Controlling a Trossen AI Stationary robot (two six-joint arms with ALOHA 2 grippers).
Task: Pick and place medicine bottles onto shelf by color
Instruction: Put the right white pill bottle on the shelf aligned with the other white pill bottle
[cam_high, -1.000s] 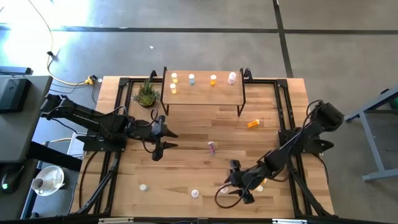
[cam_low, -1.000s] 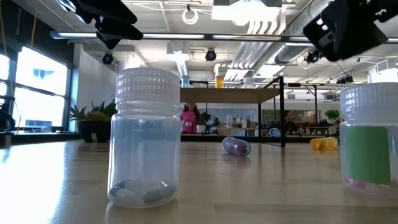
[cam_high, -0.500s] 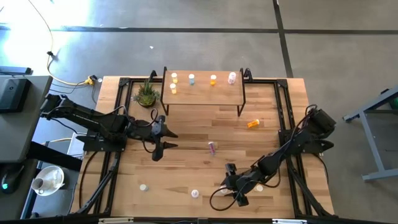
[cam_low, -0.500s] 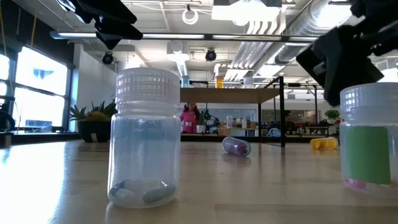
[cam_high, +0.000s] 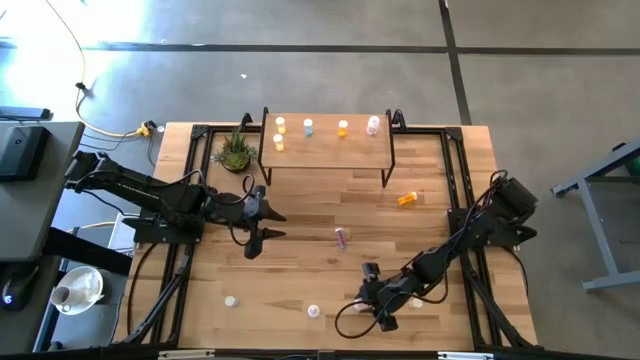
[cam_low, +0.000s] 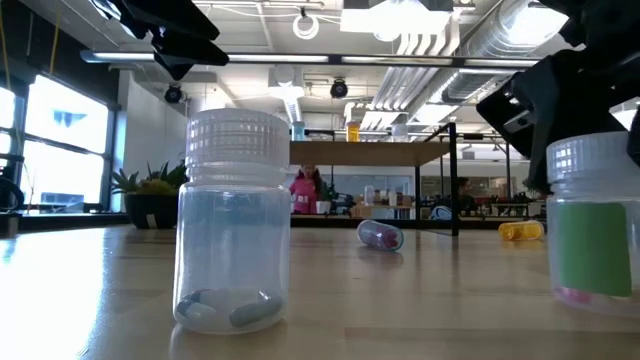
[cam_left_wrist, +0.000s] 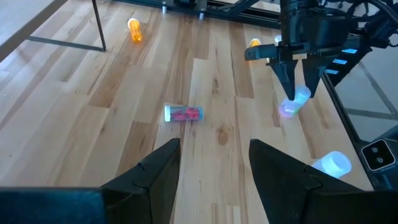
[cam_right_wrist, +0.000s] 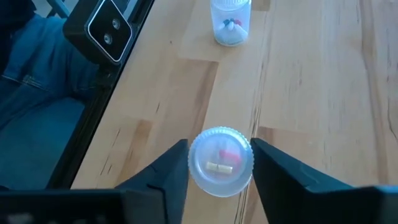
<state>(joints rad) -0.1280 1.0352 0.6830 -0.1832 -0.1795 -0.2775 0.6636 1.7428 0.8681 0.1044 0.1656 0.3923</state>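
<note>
The bottle (cam_right_wrist: 220, 160) stands upright near the table's front edge, white cap up, and the right gripper (cam_right_wrist: 219, 163) is down over it, one finger (cam_right_wrist: 171, 168) on each side. The fingers look right against the cap, though whether they truly pinch it I can't tell from here. So this reads as the pick step: a firm squeeze, then a straight lift and a carry across to the shelf (cam_high: 325, 150) at the far side, where five bottles already stand. Which colour spot it belongs to is hard to call; its body looks pale with pink pills inside.

Left gripper (cam_left_wrist: 214, 165) hangs mid-table, fingers spread and holding nothing. Loose on the table (cam_high: 300, 215): a pink bottle (cam_high: 342, 237) and an orange bottle (cam_high: 407, 199) on their sides, a clear bottle (cam_low: 232, 225) upright at the front. A plant (cam_high: 237, 150) sits beside the shelf. Beyond, an open workshop with bright ceiling lights.
</note>
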